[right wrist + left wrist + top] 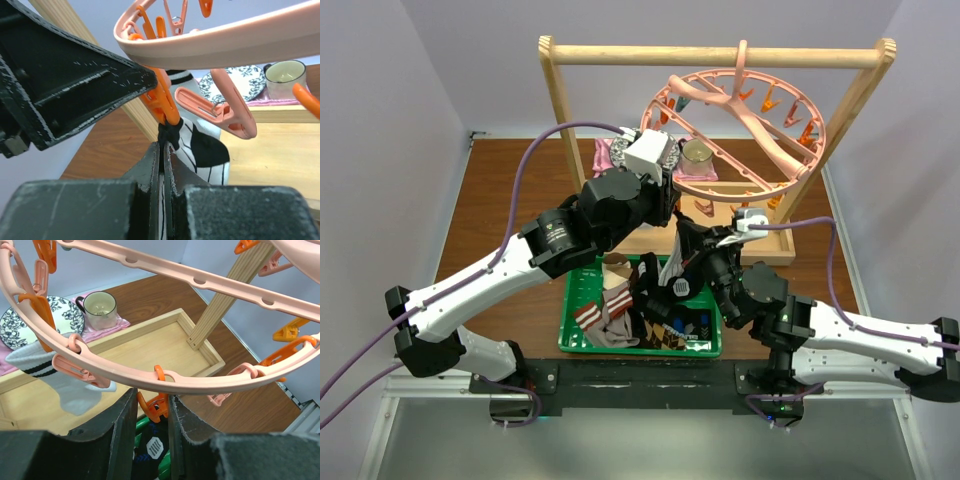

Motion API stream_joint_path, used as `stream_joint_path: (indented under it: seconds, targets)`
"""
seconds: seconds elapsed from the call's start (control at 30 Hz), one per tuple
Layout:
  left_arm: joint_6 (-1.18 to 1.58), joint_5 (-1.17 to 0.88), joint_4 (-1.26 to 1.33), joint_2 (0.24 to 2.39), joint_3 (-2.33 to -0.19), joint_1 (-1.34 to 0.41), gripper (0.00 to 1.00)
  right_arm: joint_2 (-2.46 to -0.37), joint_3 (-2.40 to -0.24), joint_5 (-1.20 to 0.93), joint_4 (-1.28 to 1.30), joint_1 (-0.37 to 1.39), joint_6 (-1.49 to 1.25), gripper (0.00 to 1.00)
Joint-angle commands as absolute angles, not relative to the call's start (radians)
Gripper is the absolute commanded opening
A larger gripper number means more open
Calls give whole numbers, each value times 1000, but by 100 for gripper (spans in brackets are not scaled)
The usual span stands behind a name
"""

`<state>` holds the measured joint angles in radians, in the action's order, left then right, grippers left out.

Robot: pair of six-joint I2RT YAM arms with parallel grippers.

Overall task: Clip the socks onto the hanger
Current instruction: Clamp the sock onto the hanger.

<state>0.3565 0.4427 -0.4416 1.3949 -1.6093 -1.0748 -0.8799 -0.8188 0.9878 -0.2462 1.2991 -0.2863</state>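
left jaws pinching orange clip [151, 409] on hanger [240, 42] near rim. right jaws clamped on black-white striped sock [200, 147], its top touching that clip's tips. Other socks [620, 312] in green basket [640, 350], near worktop [510, 190].

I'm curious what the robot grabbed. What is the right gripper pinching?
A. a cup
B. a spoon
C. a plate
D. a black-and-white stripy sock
D: the right gripper is shut on the black-and-white sock, holding it just under an orange clip.
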Motion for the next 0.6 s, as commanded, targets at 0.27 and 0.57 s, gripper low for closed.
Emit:
stream_joint_path:
  seconds: [0.27, 0.57]
  targets:
    - [364, 437, -383, 1373, -1606, -1077, 0, -908, -879, 951, -325, 1295, -272, 0]
    - [357, 443, -382, 1370, -1594, -1077, 11, -919, -884, 946, -336, 1295, -270, 0]
